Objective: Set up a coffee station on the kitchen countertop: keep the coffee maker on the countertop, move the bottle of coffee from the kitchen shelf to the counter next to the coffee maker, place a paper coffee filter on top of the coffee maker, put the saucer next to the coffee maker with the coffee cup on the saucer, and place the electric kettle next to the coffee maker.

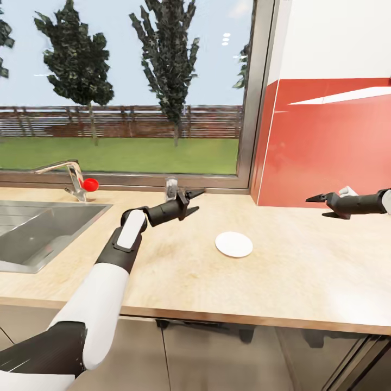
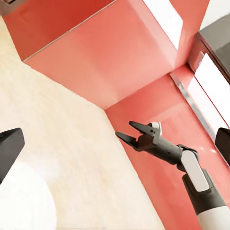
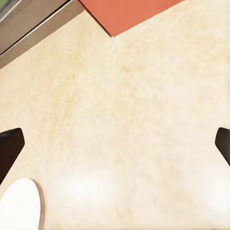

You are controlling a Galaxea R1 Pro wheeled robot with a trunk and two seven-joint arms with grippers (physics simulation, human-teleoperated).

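A plain white saucer (image 1: pixel 233 244) lies flat on the beige countertop (image 1: pixel 304 271), out in the open. My left gripper (image 1: pixel 195 200) hovers open over the counter, up and left of the saucer, with nothing between its fingers. In the left wrist view the saucer (image 2: pixel 19 203) sits just below one dark fingertip (image 2: pixel 10 143). My right gripper (image 1: pixel 320 206) hangs open and empty near the red wall, right of the saucer; it also appears in the left wrist view (image 2: pixel 125 132). The right wrist view catches the saucer's edge (image 3: pixel 19 208). The coffee maker, bottle of coffee, paper filter, coffee cup and kettle are out of view.
A steel sink (image 1: pixel 38 231) with a faucet (image 1: pixel 70 176) and a red knob (image 1: pixel 90 184) takes up the counter's left end. The small grey-white piece seen against the window sill is part of my left gripper. A red wall panel (image 1: pixel 326 146) bounds the counter's back right.
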